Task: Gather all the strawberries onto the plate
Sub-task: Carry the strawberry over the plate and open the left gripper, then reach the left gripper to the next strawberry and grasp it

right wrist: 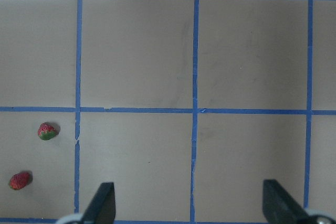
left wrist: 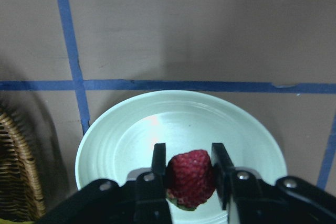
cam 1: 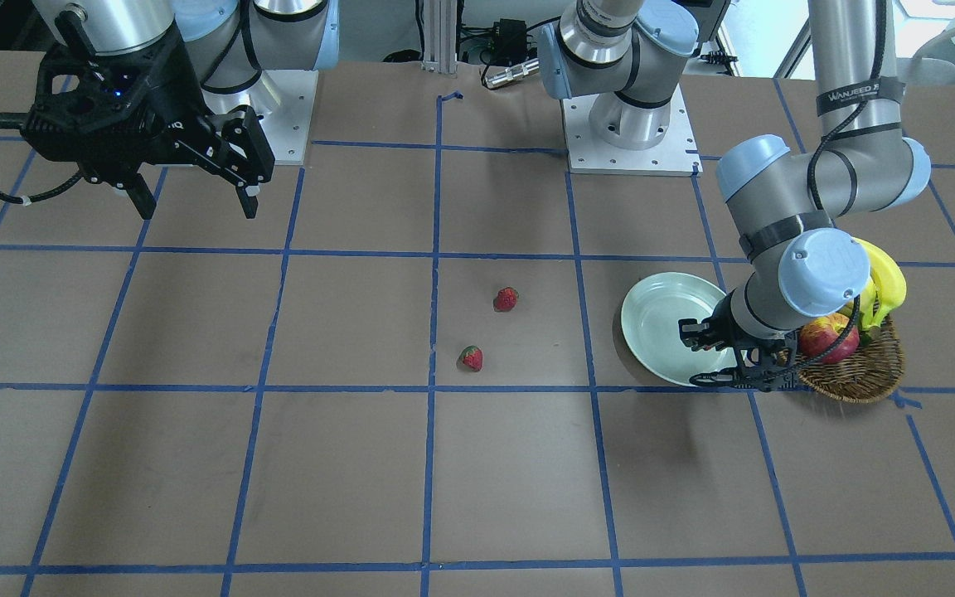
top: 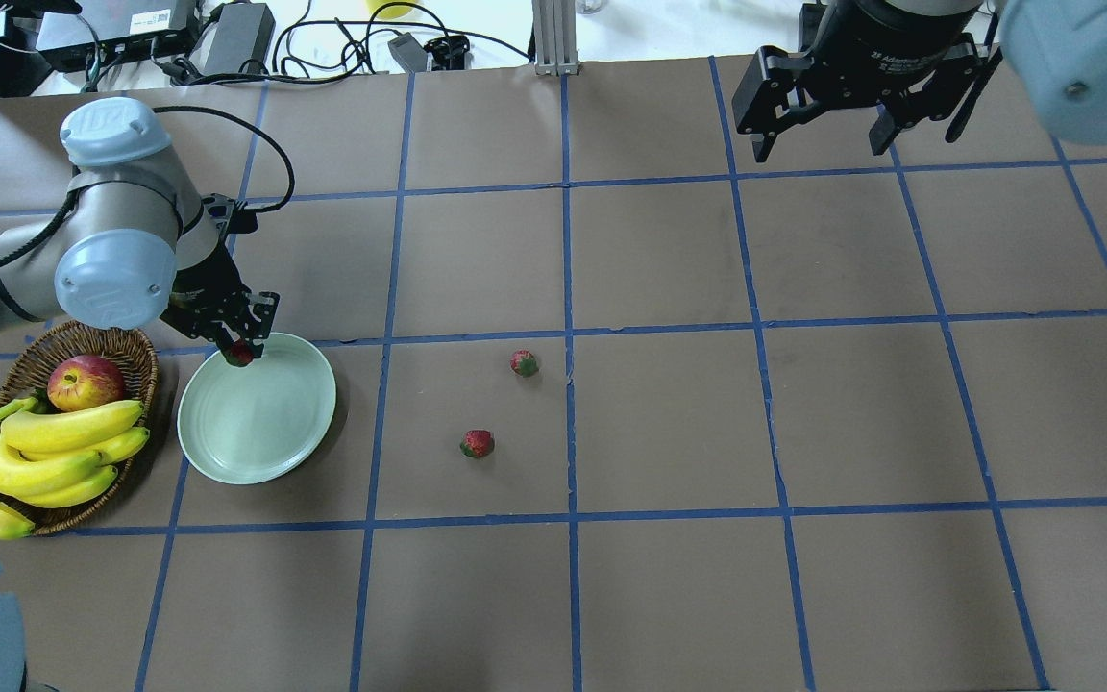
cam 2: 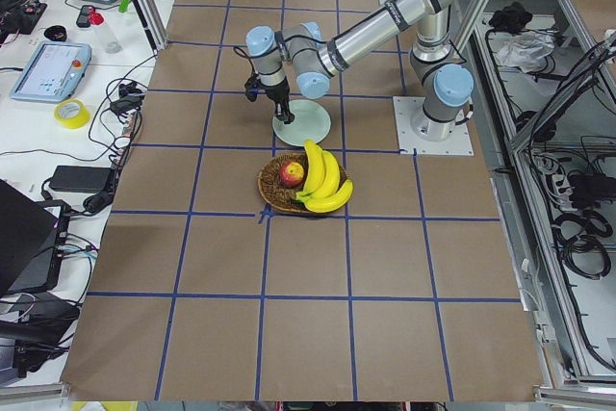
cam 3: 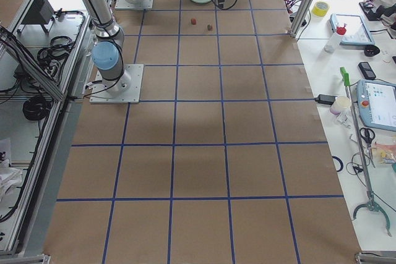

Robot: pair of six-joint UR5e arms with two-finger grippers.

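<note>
My left gripper (top: 238, 351) is shut on one strawberry (left wrist: 190, 178) and holds it over the far rim of the pale mint-green plate (top: 265, 423). In the left wrist view the plate (left wrist: 131, 135) lies right under the berry. Two more strawberries (top: 524, 363) (top: 478, 443) lie on the brown table to the right of the plate, apart from each other. They also show in the right wrist view (right wrist: 48, 130) (right wrist: 20, 180). My right gripper (top: 823, 144) is open and empty, high above the far right of the table.
A brown wicker basket (top: 131, 351) with a red-yellow apple (top: 85, 382) and a bunch of bananas (top: 44, 452) stands just left of the plate, close to my left arm. Blue tape lines grid the table.
</note>
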